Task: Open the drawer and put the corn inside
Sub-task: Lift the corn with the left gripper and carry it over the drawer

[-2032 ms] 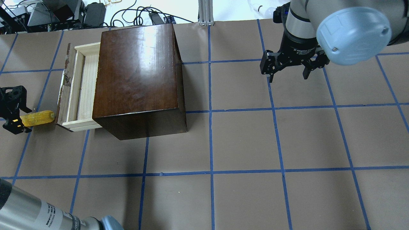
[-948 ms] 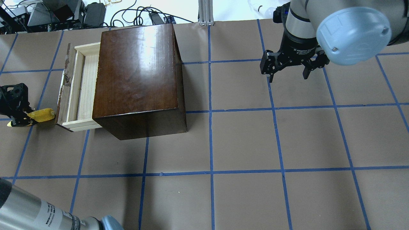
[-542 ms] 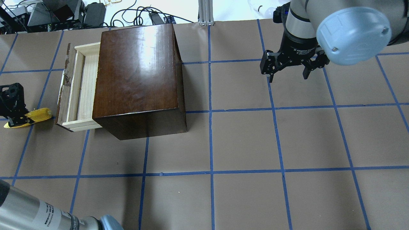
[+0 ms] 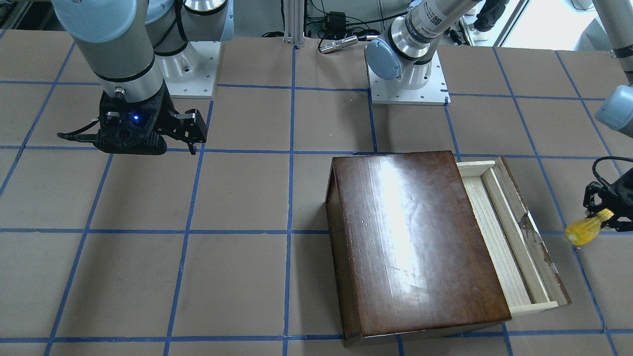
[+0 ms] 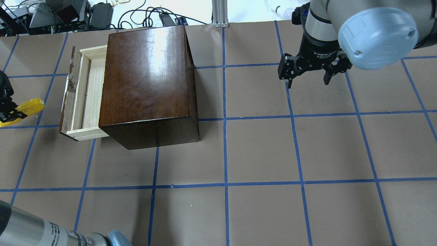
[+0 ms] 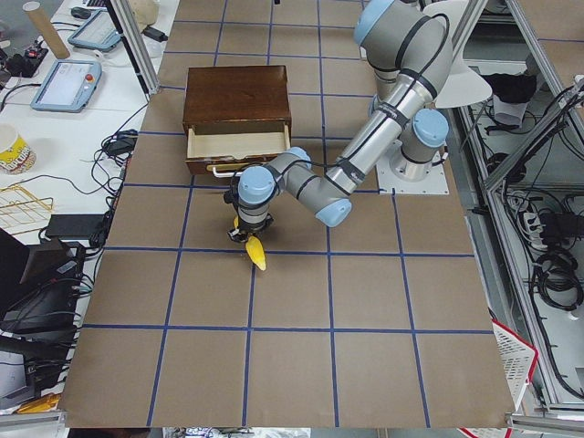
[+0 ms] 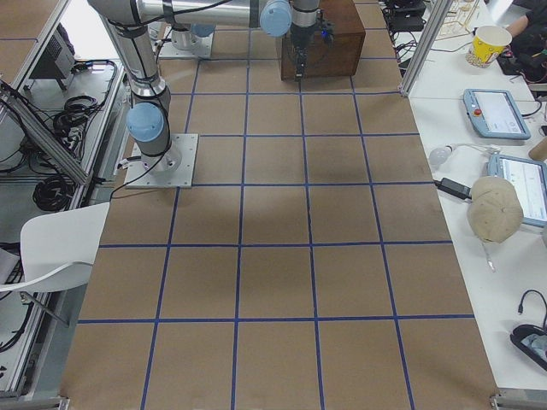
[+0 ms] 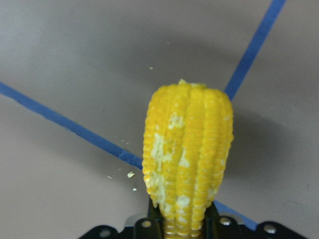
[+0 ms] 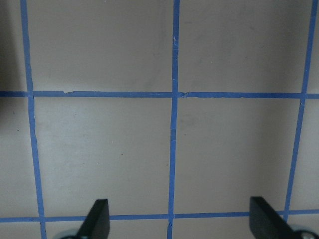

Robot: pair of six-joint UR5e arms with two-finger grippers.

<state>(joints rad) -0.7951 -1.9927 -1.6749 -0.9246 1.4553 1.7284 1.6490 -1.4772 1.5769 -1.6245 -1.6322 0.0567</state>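
Observation:
The corn (image 5: 30,106) is a small yellow cob held off the table in my left gripper (image 5: 8,114), at the overhead view's left edge. The left wrist view shows the corn (image 8: 188,154) clamped by its base between the fingers (image 8: 149,221), pointing away from the camera. In the front view the corn (image 4: 585,231) hangs to the right of the drawer (image 4: 499,237). The drawer (image 5: 87,92) is pulled partway out of the dark-brown box (image 5: 146,75) and looks empty. My right gripper (image 5: 307,80) is open and empty, hovering far to the right, as the right wrist view (image 9: 178,224) also shows.
The table (image 5: 273,153) is brown paper with a blue tape grid. The drawer's worn front panel (image 5: 68,99) faces my left gripper. Cables and equipment (image 5: 68,13) lie past the far edge. The arm bases (image 4: 408,84) are bolted behind the box.
My left gripper shut on the corn lying beside the drawer front, lifted it off the table and drew it away from the drawer. The right arm has not moved.

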